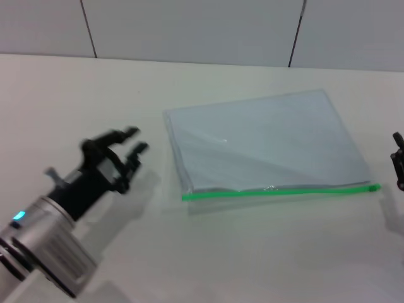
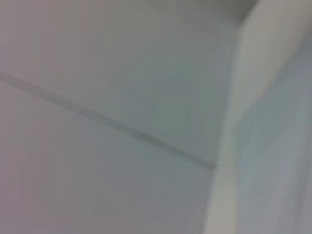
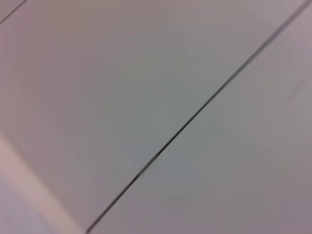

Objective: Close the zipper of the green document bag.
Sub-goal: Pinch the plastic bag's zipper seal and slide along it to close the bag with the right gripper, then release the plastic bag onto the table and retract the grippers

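Note:
The green document bag lies flat on the white table, a clear bluish pouch in the head view's middle. Its bright green zipper runs along the edge nearest me. I cannot make out the slider. My left gripper hovers open to the left of the bag, fingers pointing toward its far left corner, a short gap away. Only the tip of my right gripper shows at the frame's right edge, beside the zipper's right end. Both wrist views show only blurred pale surfaces with a dark seam.
A white panelled wall rises behind the table's far edge. Bare tabletop stretches in front of the bag and around the left arm.

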Robot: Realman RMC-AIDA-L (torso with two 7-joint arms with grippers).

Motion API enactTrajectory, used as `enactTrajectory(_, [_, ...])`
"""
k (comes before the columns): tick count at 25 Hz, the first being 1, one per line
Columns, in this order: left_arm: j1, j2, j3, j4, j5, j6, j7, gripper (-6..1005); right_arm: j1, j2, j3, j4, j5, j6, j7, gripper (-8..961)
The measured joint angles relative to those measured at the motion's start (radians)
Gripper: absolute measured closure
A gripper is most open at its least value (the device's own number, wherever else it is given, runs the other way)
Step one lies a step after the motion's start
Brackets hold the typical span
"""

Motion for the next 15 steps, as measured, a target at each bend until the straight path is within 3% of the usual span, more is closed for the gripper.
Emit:
enactTrajectory(5, [0.029, 0.000, 0.000, 0.002, -0.256, 0.126, -0.094, 723, 0.005, 0.000, -0.026, 0.012, 0.032, -0.057, 0.150, 512])
enactTrajectory(9, [0.034, 0.004, -0.001, -0.011, -0.548, 0.215, -0.300, 681, 0.033, -0.002, -0.063, 0.035, 0.187, -0.033, 0.246, 287])
enactTrajectory(15, [0.036, 0.008, -0.001, -0.090, -0.761, 0.260, -0.575, 680, 0.039, -0.001, -0.078, 0.046, 0.264, -0.040, 0.286, 287])
